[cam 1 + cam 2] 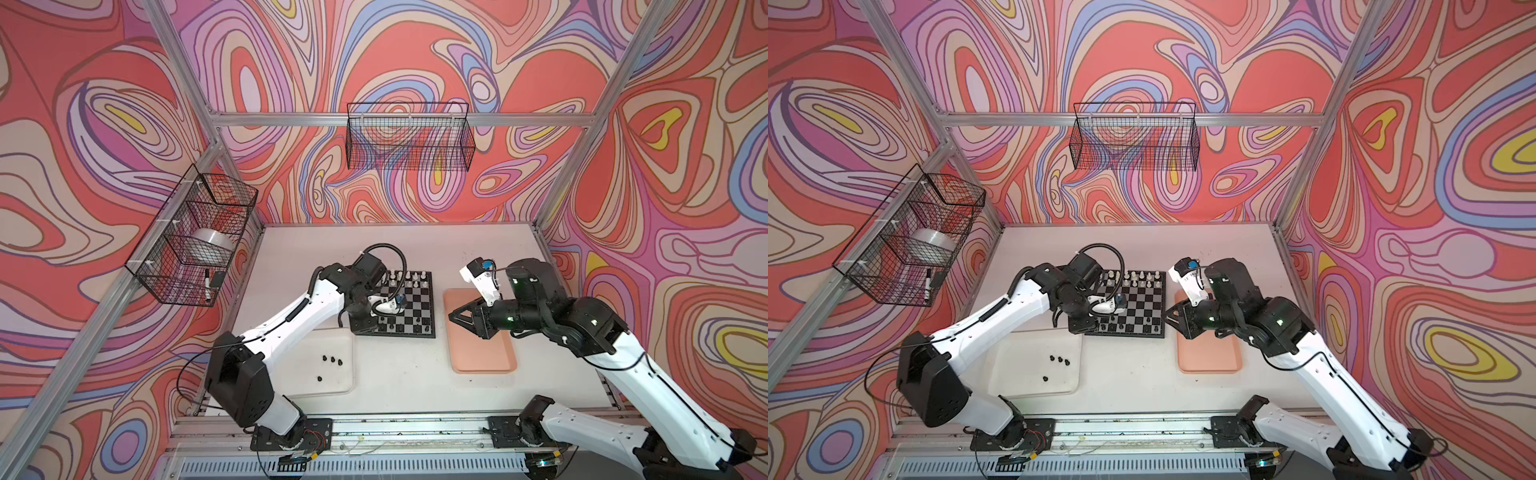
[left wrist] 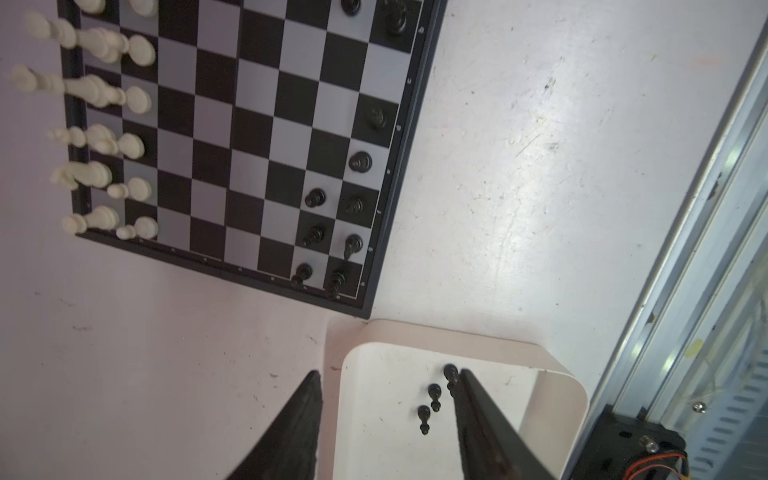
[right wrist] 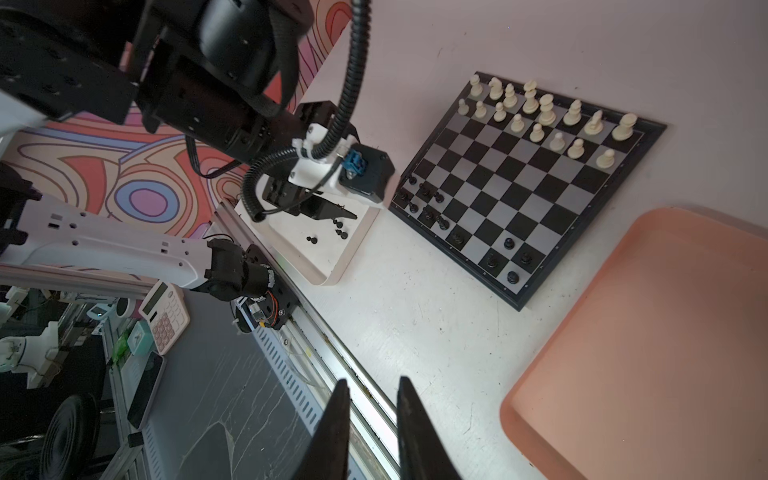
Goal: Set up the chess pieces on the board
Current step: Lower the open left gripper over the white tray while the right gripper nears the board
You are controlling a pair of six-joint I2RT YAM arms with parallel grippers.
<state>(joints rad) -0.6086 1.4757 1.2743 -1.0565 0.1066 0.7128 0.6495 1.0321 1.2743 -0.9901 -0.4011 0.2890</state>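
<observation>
The left gripper (image 2: pixel 388 374) hangs half open and empty over the white tray (image 2: pixel 374 436), where loose black pawns (image 2: pixel 434 395) lie. The right gripper (image 3: pixel 374 381), jaws barely apart, holds nothing by the pink tray (image 3: pixel 665 353). On the board (image 2: pixel 216 137), cream pieces (image 2: pixel 99 89) line one end and black pieces (image 2: pixel 360 162) stand at the other. Tiny letters edge its border.

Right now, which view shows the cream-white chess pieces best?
The right wrist view: both rows of cream-white pieces stand sharp and unhidden on the board. In both top views they are tiny, partly behind the left arm's cable. The left wrist view blurs and crops them.
</observation>
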